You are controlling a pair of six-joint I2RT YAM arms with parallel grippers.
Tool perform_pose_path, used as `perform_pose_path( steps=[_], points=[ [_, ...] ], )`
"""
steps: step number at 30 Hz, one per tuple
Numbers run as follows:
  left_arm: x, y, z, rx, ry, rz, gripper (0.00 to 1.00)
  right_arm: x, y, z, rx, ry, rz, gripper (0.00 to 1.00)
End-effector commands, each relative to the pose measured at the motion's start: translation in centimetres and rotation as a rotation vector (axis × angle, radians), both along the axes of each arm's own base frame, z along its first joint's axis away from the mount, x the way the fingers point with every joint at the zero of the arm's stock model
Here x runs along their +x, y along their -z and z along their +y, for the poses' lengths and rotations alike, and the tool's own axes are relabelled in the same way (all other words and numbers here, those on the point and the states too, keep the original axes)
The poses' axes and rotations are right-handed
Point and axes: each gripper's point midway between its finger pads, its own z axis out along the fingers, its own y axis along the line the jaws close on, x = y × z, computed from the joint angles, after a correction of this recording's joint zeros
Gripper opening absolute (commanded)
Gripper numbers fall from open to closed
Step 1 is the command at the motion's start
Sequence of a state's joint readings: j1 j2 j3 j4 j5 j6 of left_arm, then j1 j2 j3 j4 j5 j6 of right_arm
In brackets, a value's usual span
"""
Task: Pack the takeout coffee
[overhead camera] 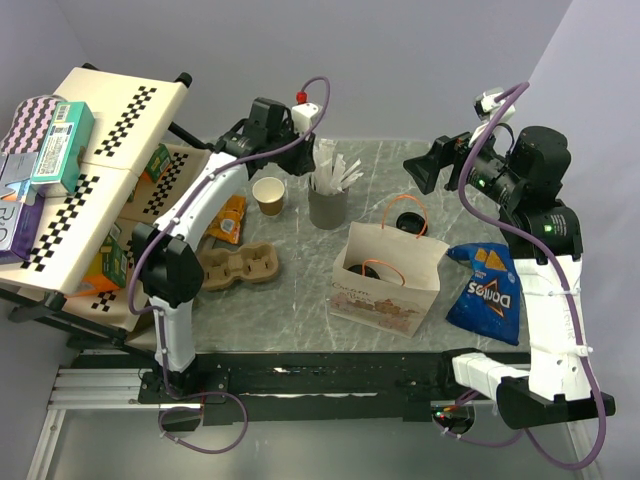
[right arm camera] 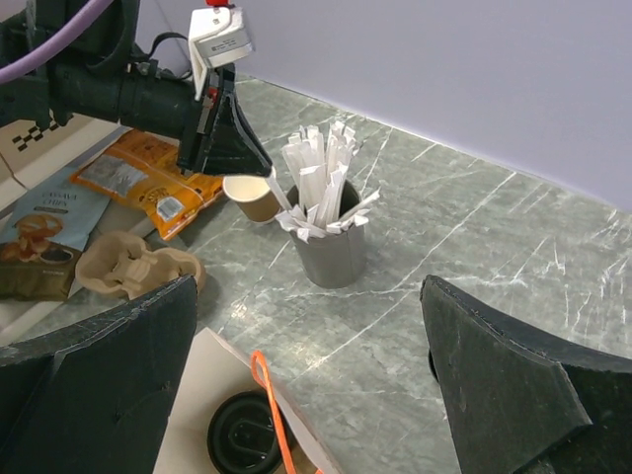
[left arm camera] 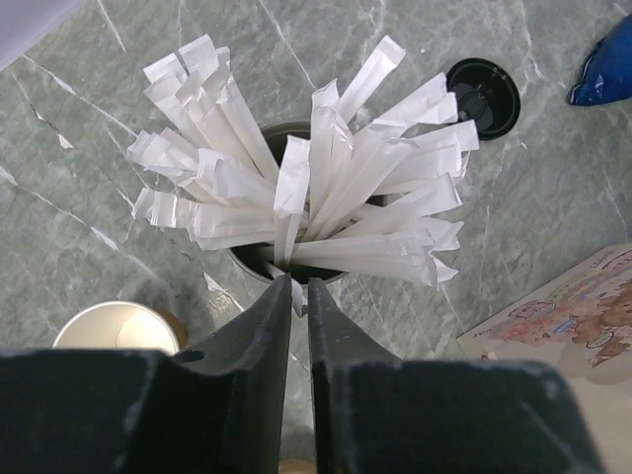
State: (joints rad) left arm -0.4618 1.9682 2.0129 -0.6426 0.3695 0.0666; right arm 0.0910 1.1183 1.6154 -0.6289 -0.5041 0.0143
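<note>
An open kraft cup, white inside, stands on the table left of the grey cup of white sticks. It also shows in the left wrist view and the right wrist view. A cup with a black lid sits inside the paper bag. A loose black lid lies behind the bag. My left gripper is over the grey cup's left rim, shut on one white stick. My right gripper hangs open and empty above the table's back right.
A brown moulded carrier lies at the left front. A blue chip bag lies right of the paper bag. An orange snack bag lies beside the left arm. A tilted rack with boxes fills the far left.
</note>
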Motion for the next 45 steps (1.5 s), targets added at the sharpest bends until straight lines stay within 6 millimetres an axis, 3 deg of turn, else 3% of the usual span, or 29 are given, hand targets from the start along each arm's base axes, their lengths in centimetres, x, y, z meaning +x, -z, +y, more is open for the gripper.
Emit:
perform_pose_path(
  steps=[1, 2, 7, 13, 17, 23, 29, 34, 38, 45],
  points=[
    [-0.2, -3.3, -0.2, -0.04, 0.039, -0.073, 0.13, -0.2, -1.3, -0.4, -0.003, 0.016, -0.051, 1.0],
    [-0.3, -4.1, 0.0, -0.042, 0.034, -0.092, 0.01, -0.1, -1.2, -0.5, -0.003, 0.02, -0.049, 1.0],
    [-1.0, -6.5, 1.1, -0.046, 0.023, -0.146, 0.01, -0.1, -1.4, -0.4, -0.002, 0.016, -0.052, 1.0],
    [-3.3, -13.9, 2.2, -0.117, 0.041, -0.294, 0.01, 0.1, -1.4, -0.5, -0.004, 0.02, -0.053, 1.0],
    [-6.7, -19.3, 3.4, -0.162, 0.068, -0.389, 0.01, 0.2, -1.5, -0.8, -0.032, 0.027, -0.065, 1.0],
    [-12.7, -23.7, 4.9, -0.213, 0.156, -0.481, 0.01, 0.6, -1.9, -1.5, -0.052, 0.066, -0.082, 1.0],
    [-19.5, -28.0, 4.0, -0.356, 0.382, -0.531, 0.01, 1.4, -0.9, -1.9, -0.049, 0.088, -0.057, 1.0],
    [-24.3, -28.0, 3.1, -0.438, 0.608, -0.464, 0.01, 1.8, -0.8, -2.3, -0.064, 0.106, -0.057, 1.0],
    [-26.7, -25.4, 2.6, -0.47, 0.752, -0.33, 0.01, 2.0, -0.8, -2.7, -0.077, 0.121, -0.061, 1.0],
    [-26.7, -22.6, 1.9, -0.463, 0.785, -0.241, 0.01, 2.0, -0.2, -2.9, -0.089, 0.125, -0.051, 1.0]
  ],
)
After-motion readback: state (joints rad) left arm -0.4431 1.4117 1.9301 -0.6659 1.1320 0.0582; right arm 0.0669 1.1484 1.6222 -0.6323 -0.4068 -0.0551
